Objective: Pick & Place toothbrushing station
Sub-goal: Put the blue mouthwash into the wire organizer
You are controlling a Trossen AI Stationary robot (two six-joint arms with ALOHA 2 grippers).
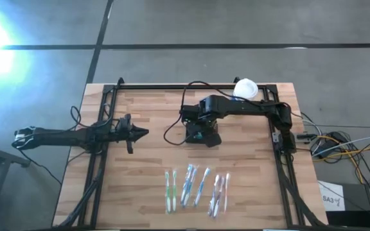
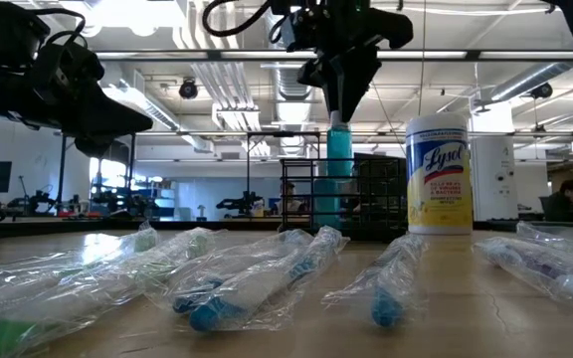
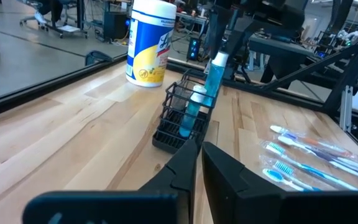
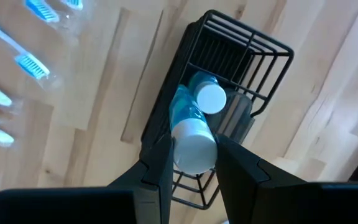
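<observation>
You see the caddy [image 3: 182, 118], a small black wire rack with compartments, just past table centre toward one o'clock, one blue bottle [image 4: 205, 98] standing inside. Your right gripper [image 4: 194, 152] clamps a second white-capped blue bottle [image 4: 188, 134] over it, hiding the caddy from above. The left gripper [image 1: 143, 133], at nine o'clock, is nearly closed, empty.

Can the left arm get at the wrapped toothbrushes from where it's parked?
Probably yes: left gripper hangs above bare table, nothing between it and the toothbrushes; the right gripper is busy over the caddy.
</observation>
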